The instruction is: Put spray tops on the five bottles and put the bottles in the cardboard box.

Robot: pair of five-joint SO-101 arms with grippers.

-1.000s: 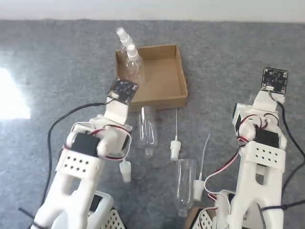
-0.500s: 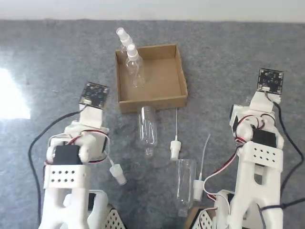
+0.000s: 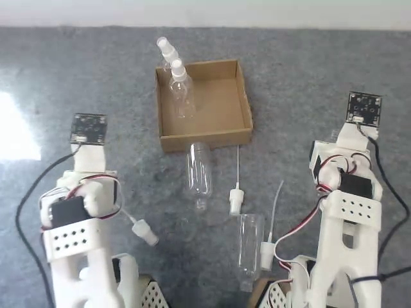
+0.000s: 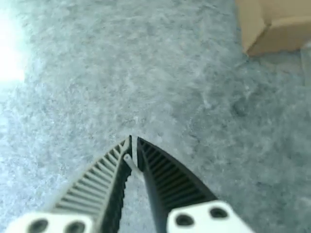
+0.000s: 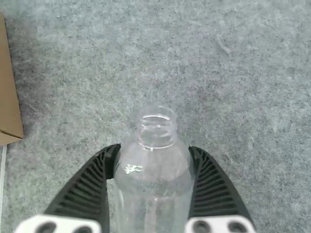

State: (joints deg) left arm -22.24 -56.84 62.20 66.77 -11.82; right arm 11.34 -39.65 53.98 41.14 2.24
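Note:
My left gripper is shut on the thin white tube of a spray top, which hangs beside the left arm, well left of the cardboard box. On the right side of the table my right gripper is shut on a clear bottle with an open neck. One capped bottle is in the box and another is at its far left corner. Two uncapped bottles lie in front of the box, with two loose spray tops beside them.
Grey carpet-like cloth covers the table. The box corner sits ahead and off to one side of my left gripper. A box edge lies beside the held bottle. The white arm bases stand at the near edge.
My left arm has swung left, away from the box, carrying the spray top with it. The right arm has barely moved and still holds its bottle.

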